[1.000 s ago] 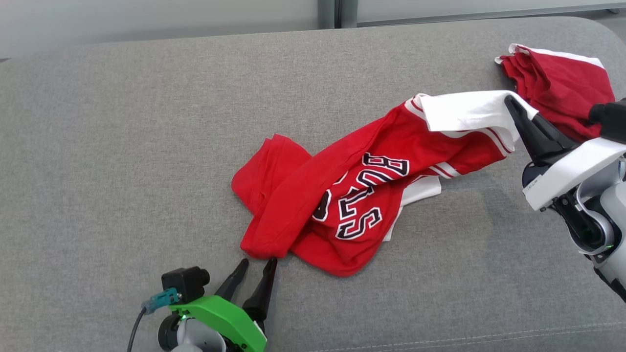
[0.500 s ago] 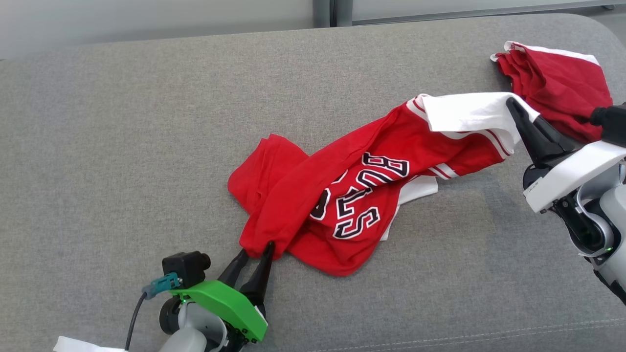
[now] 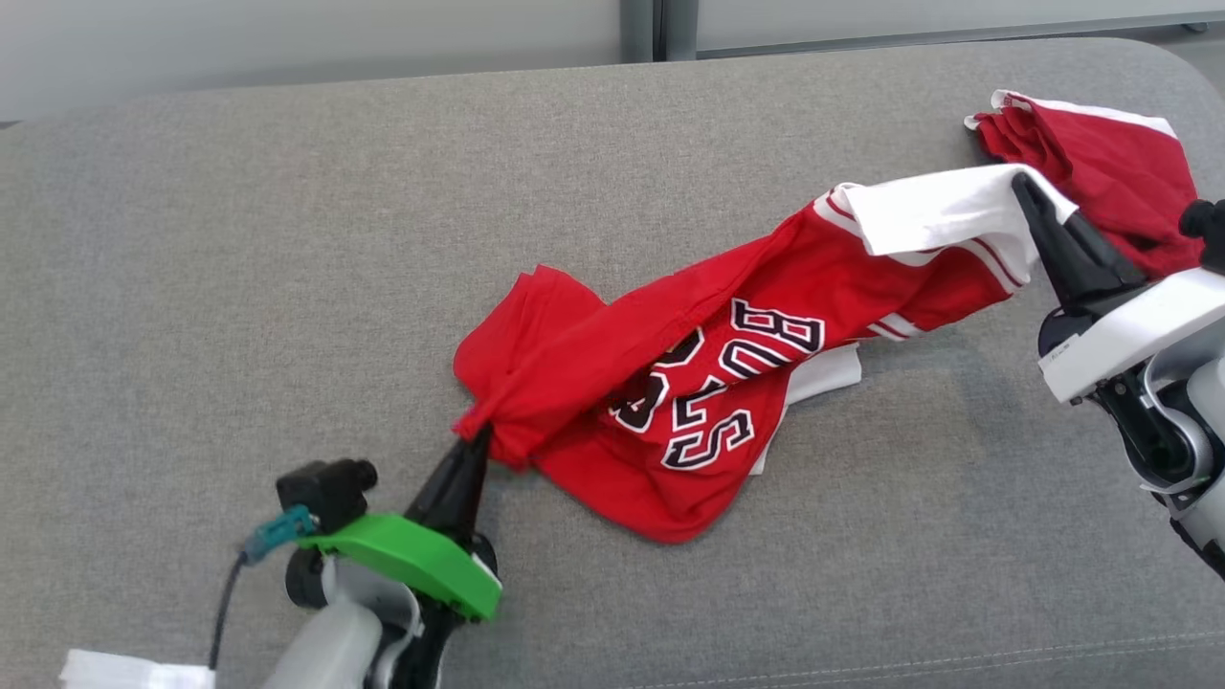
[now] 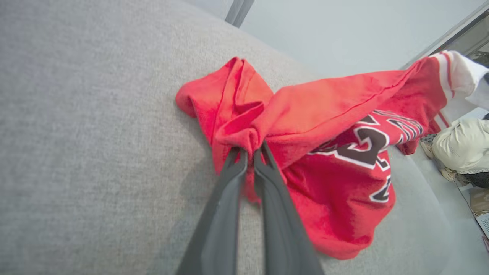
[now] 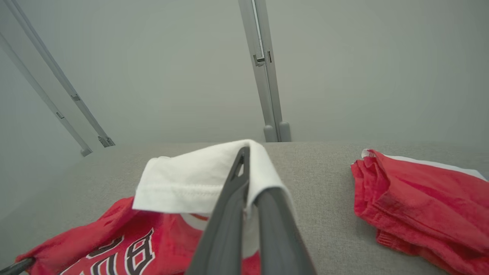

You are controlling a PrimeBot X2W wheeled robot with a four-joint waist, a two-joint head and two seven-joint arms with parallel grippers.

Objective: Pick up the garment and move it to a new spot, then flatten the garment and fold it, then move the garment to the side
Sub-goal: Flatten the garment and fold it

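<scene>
The red jersey [image 3: 670, 383] lies crumpled mid-frame in the head view on a grey cushion [image 3: 239, 287], stretched from lower left to upper right. The left gripper [image 3: 477, 440] pinches its red corner at lower left with jaws pressed together. The right gripper [image 3: 1024, 184] pinches its white edge at upper right, near a second red garment [image 3: 1120, 163].
</scene>
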